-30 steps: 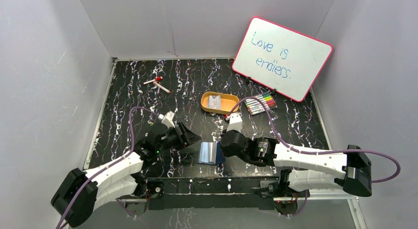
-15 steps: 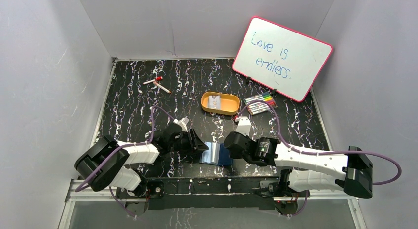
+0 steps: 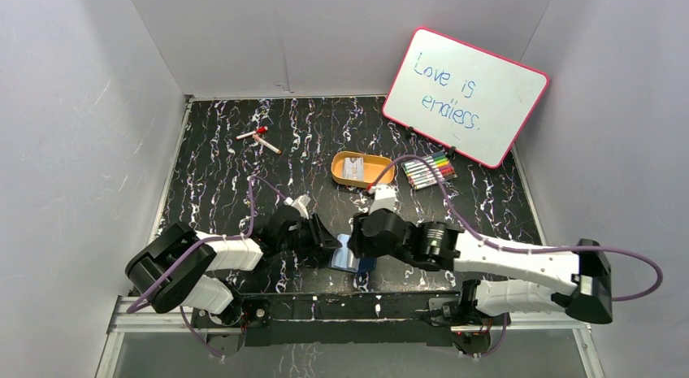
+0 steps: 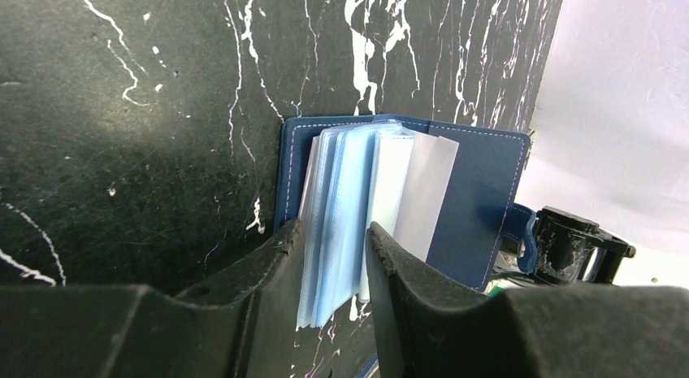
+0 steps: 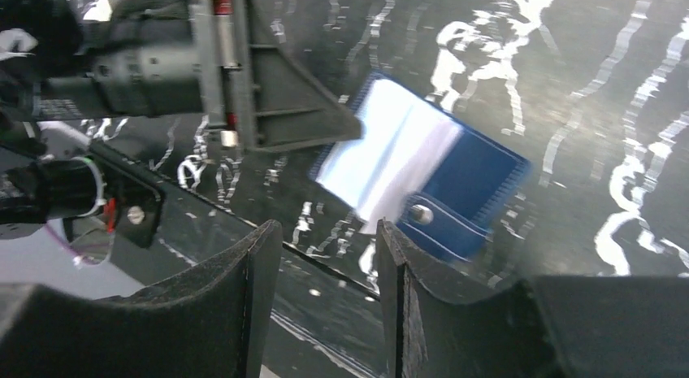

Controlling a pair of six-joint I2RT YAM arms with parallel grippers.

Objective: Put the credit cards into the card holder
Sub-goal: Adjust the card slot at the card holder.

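The navy card holder (image 3: pixel 365 264) lies open near the table's front edge, its clear sleeves fanned up. My left gripper (image 4: pixel 331 228) has both fingers pressed against the sides of the sleeve bundle (image 4: pixel 349 207). A pale sheet (image 4: pixel 431 187) stands just right of it; card or sleeve, I cannot tell. From above, the left gripper (image 3: pixel 331 241) meets the holder from the left. My right gripper (image 5: pixel 329 228) is open and empty, drawn back from the holder (image 5: pixel 479 175) and its snap tab (image 5: pixel 420 214). One grey credit card (image 3: pixel 353 167) rests in the orange tray (image 3: pixel 380 176).
A pink-rimmed whiteboard (image 3: pixel 465 96) leans at the back right, with coloured markers (image 3: pixel 429 171) in front of it. Two red-capped pens (image 3: pixel 258 138) lie at the back left. The arms' mounting rail (image 3: pixel 349 301) runs along the front edge, close to the holder.
The right gripper has opened, let go of the holder and shifted left above it. The left gripper has reached the holder and narrowed onto the sleeves.
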